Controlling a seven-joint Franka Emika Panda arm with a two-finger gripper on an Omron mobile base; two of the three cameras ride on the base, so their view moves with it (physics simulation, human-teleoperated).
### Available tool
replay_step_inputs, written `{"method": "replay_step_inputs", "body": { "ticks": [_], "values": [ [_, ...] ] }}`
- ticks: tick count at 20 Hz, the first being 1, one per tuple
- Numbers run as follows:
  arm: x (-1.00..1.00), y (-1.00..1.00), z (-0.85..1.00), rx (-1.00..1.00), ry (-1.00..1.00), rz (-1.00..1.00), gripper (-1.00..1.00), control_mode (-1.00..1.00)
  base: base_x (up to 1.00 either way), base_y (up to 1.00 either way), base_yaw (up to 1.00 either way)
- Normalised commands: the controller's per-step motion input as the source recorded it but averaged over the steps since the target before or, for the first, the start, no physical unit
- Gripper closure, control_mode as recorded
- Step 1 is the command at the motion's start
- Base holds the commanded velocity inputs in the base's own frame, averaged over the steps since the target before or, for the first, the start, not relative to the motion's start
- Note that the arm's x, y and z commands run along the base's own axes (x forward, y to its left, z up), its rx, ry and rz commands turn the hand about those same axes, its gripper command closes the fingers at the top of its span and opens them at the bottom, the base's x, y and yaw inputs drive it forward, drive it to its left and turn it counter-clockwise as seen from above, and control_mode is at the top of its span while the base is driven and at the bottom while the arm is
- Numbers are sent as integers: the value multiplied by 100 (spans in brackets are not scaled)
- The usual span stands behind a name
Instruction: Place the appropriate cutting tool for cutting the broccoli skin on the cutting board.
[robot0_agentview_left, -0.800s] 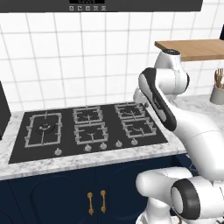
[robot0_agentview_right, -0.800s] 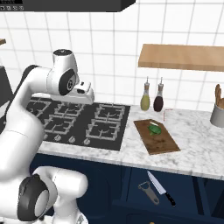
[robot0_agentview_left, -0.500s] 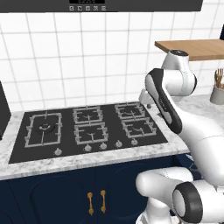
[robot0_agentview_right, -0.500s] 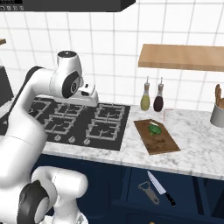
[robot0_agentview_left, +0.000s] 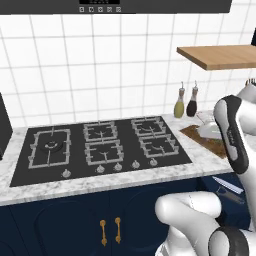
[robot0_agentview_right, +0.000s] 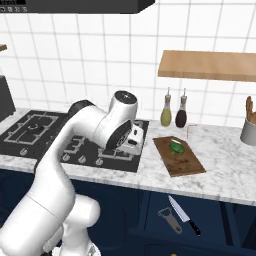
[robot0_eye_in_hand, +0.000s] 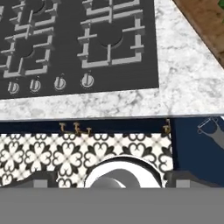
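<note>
Nearest in the right base view, the knife (robot0_agentview_right: 183, 215) lies low in front of the dark blue cabinets, blade pointing up-left, handle down-right, with a grey peeler (robot0_agentview_right: 170, 220) just beside it on its left. Both are well below the marble table (robot0_agentview_right: 225, 170) and well apart from the board (robot0_agentview_right: 178, 156). The gripper (robot0_agentview_right: 136, 141) hangs over the right edge of the hob (robot0_agentview_right: 55, 140), left of the board; it is wide open. The board rests flat on the table, and the broccoli (robot0_agentview_right: 176, 147) sits on its far half. Behind the board two bottles (robot0_agentview_right: 174, 110) stand side by side at the tiled wall, under a tan shelf (robot0_agentview_right: 210, 65).
</note>
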Motion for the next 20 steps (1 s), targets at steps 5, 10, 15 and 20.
{"method": "replay_step_inputs", "body": {
  "ticks": [5, 10, 15, 20],
  "values": [
    [-23, -100, -70, 13, 0, 0, -100, -100, 0, 0, 0],
    [-68, -100, -37, 11, 1, 0, -100, -100, 0, 0, 0],
    [-41, -99, -32, 2, 8, 0, -100, -100, 0, 0, 0],
    [-17, -68, -64, 0, 2, 0, -100, -100, 0, 0, 0]
  ]
}}
